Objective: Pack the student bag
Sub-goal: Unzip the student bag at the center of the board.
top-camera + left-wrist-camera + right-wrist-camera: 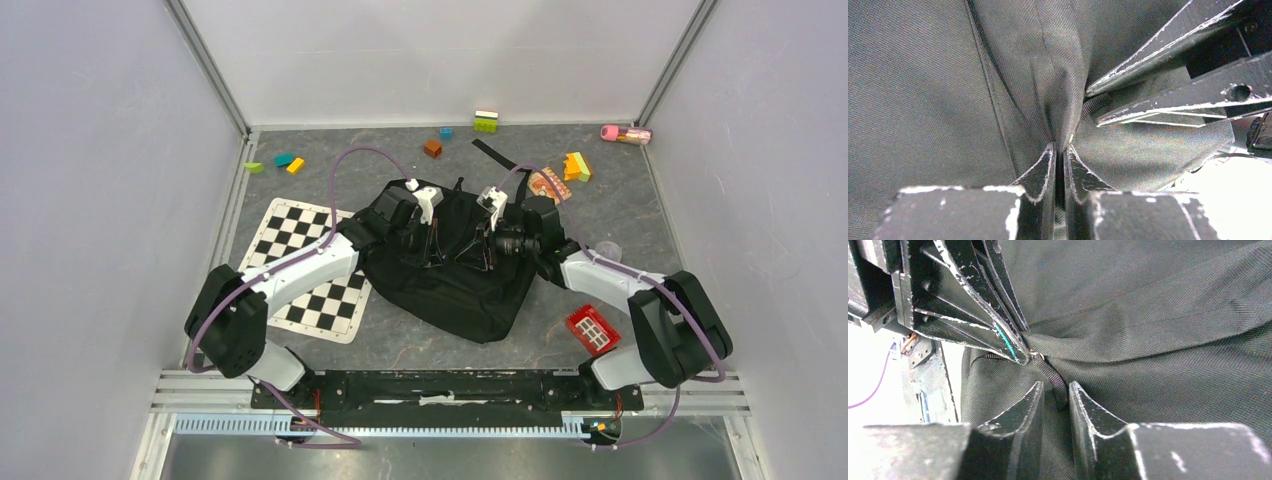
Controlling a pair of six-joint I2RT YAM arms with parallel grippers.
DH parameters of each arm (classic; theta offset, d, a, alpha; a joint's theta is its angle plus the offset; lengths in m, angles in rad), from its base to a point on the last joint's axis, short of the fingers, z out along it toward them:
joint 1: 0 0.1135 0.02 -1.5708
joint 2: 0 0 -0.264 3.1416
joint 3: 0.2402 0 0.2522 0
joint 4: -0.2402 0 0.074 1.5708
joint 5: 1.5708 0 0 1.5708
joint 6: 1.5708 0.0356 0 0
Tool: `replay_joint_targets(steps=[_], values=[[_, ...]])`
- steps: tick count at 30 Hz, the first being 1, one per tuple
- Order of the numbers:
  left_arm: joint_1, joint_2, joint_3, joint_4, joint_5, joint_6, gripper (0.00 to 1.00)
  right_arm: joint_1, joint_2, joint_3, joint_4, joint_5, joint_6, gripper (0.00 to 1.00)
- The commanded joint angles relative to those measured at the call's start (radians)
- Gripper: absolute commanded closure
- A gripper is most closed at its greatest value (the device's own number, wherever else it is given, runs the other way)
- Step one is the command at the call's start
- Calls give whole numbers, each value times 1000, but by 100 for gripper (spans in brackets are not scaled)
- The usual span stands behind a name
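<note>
Between the two scuffed black fingers of the left gripper [1060,146], pressed almost together, sits a pinched fold of the large black soft fabric student bag [470,300], its woven cloth drawn into creases around the tips. Tip to tip with it, just to its right, the right gripper [1056,383] has its jaws a narrow gap apart, with a short strip of black ribbed webbing [1050,371] lying in that gap; whether the pads press the strip cannot be told. Both tools meet over the middle of the bag, which lies slumped on the grey tabletop [420,345] beneath and around them. Left of the left gripper, a black-and-white chequered mat [285,235] lies flat, its right edge meeting the bag. To the right of the right gripper, near its arm's base, rests a red rectangular box with a white grid [592,328]. Farther off, beyond both grippers, a flat black strap [493,155], a brown cube [433,148], orange-and-yellow blocks [577,166] and a pink cylindrical object [625,134] lie scattered well apart toward the back wall.
</note>
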Motion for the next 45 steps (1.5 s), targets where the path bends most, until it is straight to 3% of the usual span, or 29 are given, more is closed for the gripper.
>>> replay_joint_targets(steps=[1,6,11,14,18,24,28,35,45], values=[[0,7,0,33,48,-27,98,2,21,35,47,-29,9,74],[2,7,10,17,25,-14,98,2,16,34,48,0,-1,100],[0,2,34,-37,-49,19,60,2,-71,-5,57,167,-29,100],[0,-5,38,-54,-87,36,52,4,-133,-31,89,251,-40,100],[-13,-10,46,-75,-110,70,58,4,-166,-33,101,337,-47,100],[-29,-37,45,-80,-149,92,84,8,-159,-12,86,400,-81,100],[-30,-55,34,-60,-140,91,96,16,-167,-20,78,504,-133,100],[-31,-63,37,-62,-103,101,98,18,-164,3,75,732,-155,100],[-60,-59,54,-80,-45,137,98,18,-48,118,91,883,-154,100]])
